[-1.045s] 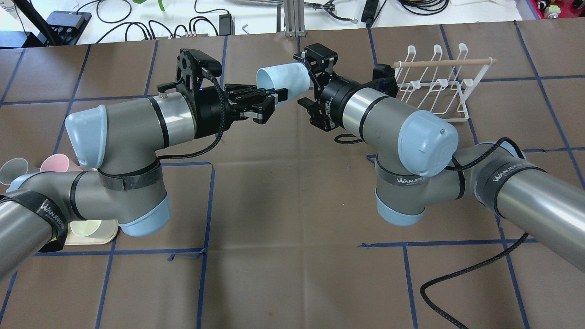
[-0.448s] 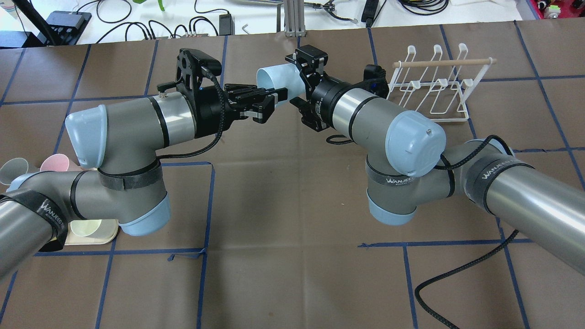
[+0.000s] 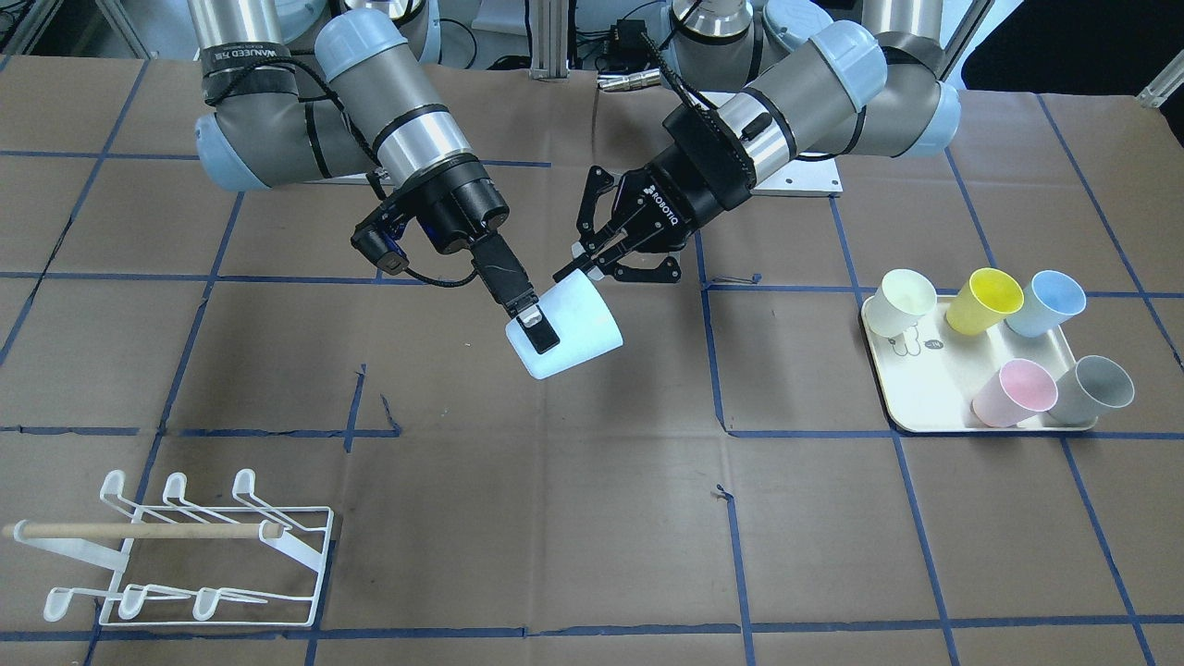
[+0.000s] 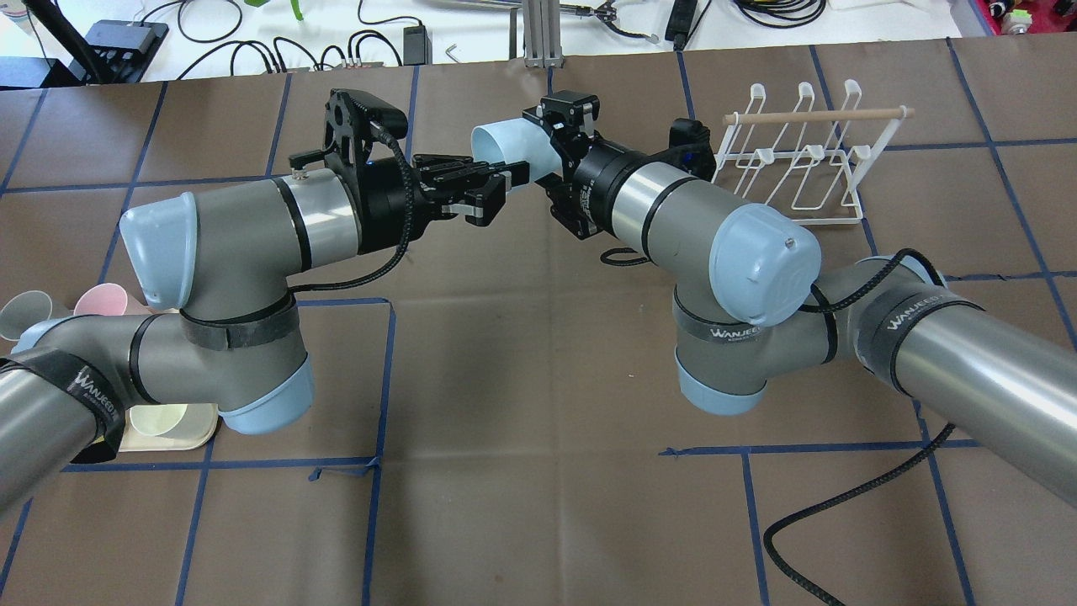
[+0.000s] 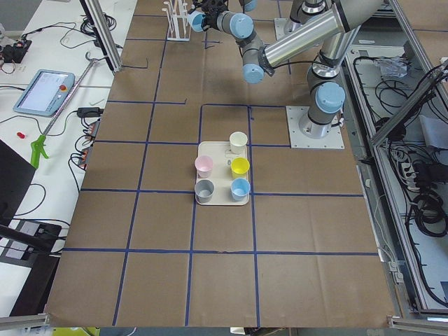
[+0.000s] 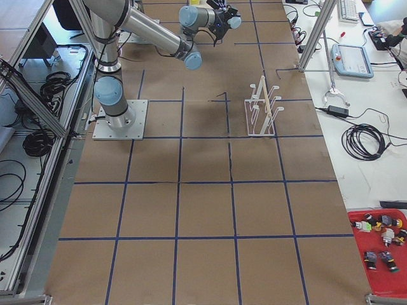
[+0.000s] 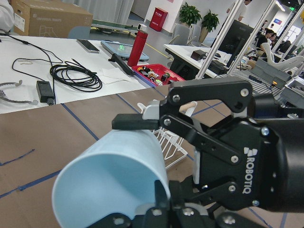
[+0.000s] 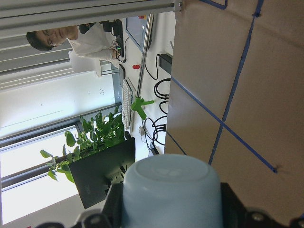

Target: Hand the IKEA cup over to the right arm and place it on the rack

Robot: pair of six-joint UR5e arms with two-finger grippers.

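A pale blue IKEA cup hangs on its side in the air above mid-table, also in the overhead view. My left gripper is shut on the cup's rim; the left wrist view looks into the cup's open mouth. My right gripper is open and straddles the cup's base end, one finger lying along its side. The right wrist view shows the cup's base between the fingers. The white wire rack with a wooden dowel stands on the table just beyond the right arm.
A cream tray with several coloured cups sits on the robot's left side of the table. A black cable trails across the table under the right arm. Cables and gear lie past the table's far edge.
My right gripper has moved left along the cup, so its fingers now reach further over the cup's body. The left gripper and the cup have stayed still.
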